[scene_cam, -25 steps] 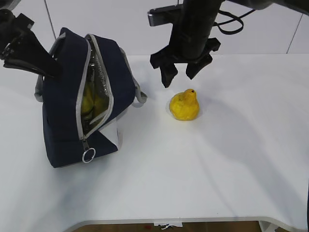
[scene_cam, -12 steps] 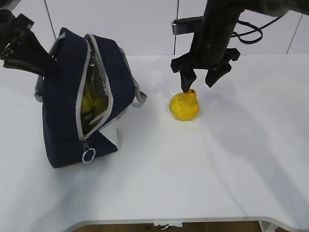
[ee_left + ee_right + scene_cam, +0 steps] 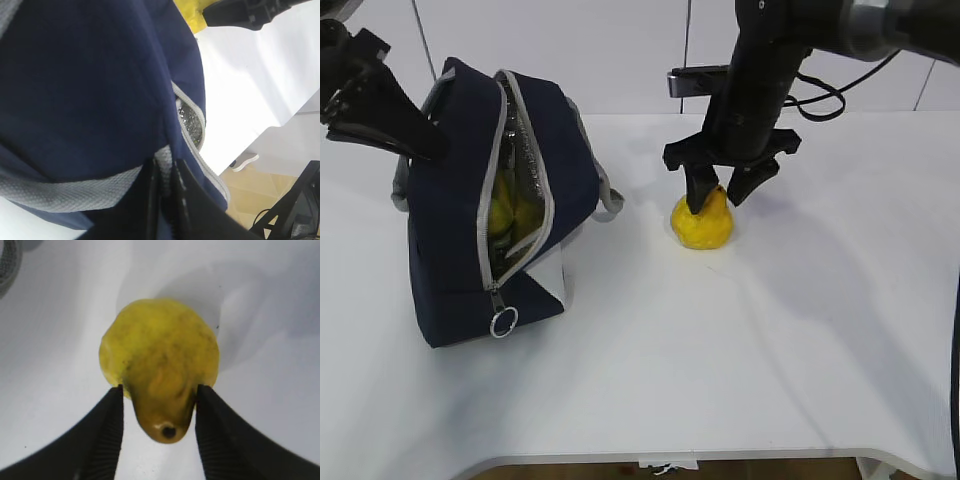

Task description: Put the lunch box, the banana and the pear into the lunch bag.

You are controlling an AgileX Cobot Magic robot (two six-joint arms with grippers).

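While its two ribbed fingers [image 3: 107, 432] flank the narrow neck of the pear [image 3: 701, 220], the right gripper [image 3: 719, 188] stands over the fruit with jaws apart, seemingly touching the skin on both sides, though a firm grasp cannot be told; the pear sits upright on the white table [image 3: 770, 330], nearer its far edge than its front; the left gripper [image 3: 165, 180] is clenched on the grey webbing handle [image 3: 75, 192] of the lunch bag [image 3: 460, 210], which stands unzipped toward the table's left edge; yellow fruit shows inside the opening.
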